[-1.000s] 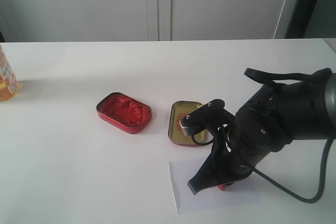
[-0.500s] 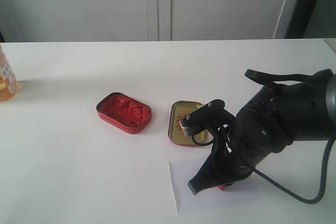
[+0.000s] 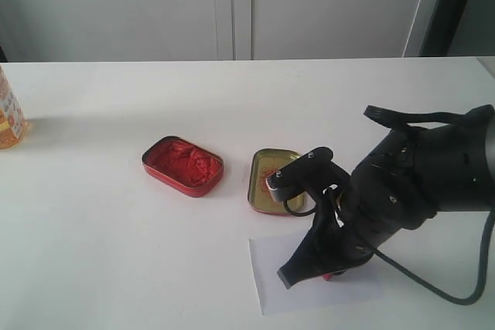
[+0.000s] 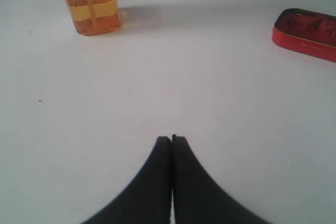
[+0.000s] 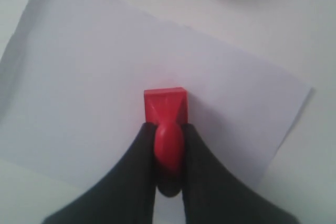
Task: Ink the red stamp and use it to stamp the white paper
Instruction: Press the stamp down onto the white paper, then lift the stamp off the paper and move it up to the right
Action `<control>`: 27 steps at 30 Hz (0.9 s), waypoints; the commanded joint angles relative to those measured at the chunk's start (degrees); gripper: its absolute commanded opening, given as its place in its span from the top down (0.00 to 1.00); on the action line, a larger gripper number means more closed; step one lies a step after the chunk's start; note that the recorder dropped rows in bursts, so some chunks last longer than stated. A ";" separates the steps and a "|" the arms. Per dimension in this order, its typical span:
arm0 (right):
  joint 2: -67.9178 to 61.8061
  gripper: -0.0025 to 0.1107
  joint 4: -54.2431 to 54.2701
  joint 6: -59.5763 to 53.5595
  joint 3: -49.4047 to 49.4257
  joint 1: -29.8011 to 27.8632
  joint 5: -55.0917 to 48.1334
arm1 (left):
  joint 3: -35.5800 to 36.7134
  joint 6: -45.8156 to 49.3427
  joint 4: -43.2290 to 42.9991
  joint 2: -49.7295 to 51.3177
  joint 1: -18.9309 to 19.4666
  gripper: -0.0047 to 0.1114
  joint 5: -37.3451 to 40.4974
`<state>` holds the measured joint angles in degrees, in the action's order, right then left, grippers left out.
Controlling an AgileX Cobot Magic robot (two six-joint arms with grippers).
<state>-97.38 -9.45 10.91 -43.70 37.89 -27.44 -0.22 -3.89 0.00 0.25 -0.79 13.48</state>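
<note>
Red stamp (image 5: 165, 107) stands upright over the white paper (image 5: 89, 98), square base down and rounded handle up, roughly mid-sheet. In the exterior view its base shows as a sliver of red right at the sheet's surface. It looks pressed down or very nearly so, but actual contact cannot be confirmed from either view. The stamping face is hidden, so whether it carries ink cannot be read directly. Judgement: the inking step is likely done and the print stroke is in hand. No imprint shows on the bare parts of the sheet, and anything under the base is covered. What remains is to lift the stamp clear and check for a mark. The right claw (image 5: 168, 129) is clenched on the stamp's handle, one finger on each side, narrowly parted by the handle's width. It holds nothing else, and the fingers seem clear of the paper. Just beyond the sheet lies the gold-lined lid (image 3: 271, 179) with a red smear, and farther left is the open red tin (image 3: 182, 165) of paste, both apart from the paper. The left claw (image 4: 171, 141) is closed with its fingers pressed together and nothing between them. It hangs over bare table (image 3: 116, 253), with the orange bottle (image 4: 89, 1) well ahead of it.
</note>
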 commanded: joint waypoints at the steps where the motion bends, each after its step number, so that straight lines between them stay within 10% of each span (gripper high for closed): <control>1: -1.56 0.98 0.59 -0.09 3.13 -0.27 -2.19 | 0.22 -0.14 0.00 -0.25 0.03 0.96 -0.15; 27: 11.13 0.98 0.59 3.78 3.05 -0.27 0.66 | 0.22 -0.14 0.00 -0.25 0.03 0.96 -0.15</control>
<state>-86.75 -8.98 14.15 -40.81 37.89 -27.36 -0.22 -3.89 0.00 0.25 -0.79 13.48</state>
